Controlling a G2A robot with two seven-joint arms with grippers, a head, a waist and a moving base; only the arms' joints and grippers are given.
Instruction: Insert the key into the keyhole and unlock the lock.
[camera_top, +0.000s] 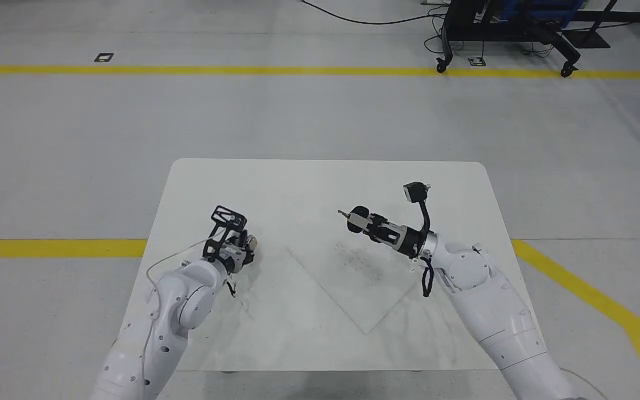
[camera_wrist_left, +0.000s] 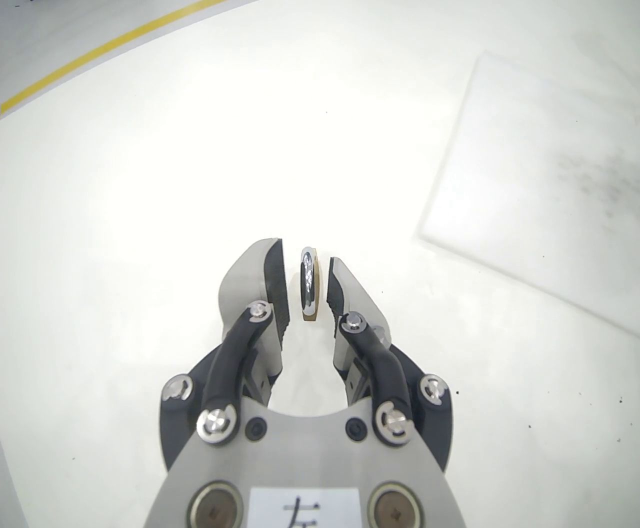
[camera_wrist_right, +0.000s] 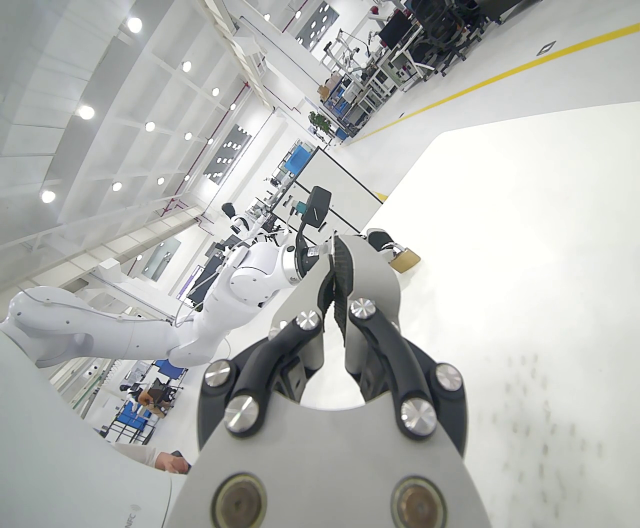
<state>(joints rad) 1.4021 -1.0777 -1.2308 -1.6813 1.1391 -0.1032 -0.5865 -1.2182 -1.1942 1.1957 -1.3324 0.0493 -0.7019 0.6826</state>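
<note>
1. Left gripper (camera_wrist_left: 306, 255) is straddling the lock (camera_wrist_left: 308, 285), jaws apart, on the table's (camera_top: 300, 190) left side. Unclamped, the lock could be sliding away under a push.
2. Right gripper (camera_wrist_right: 334, 257) is pinching the key (camera_top: 344, 212), well right of the lock. The key may be twisting off-line.

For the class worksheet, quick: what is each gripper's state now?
Left gripper: open, straddling the brass padlock with steel shackle, not gripping it.
Right gripper: shut on a small metal key.
</note>
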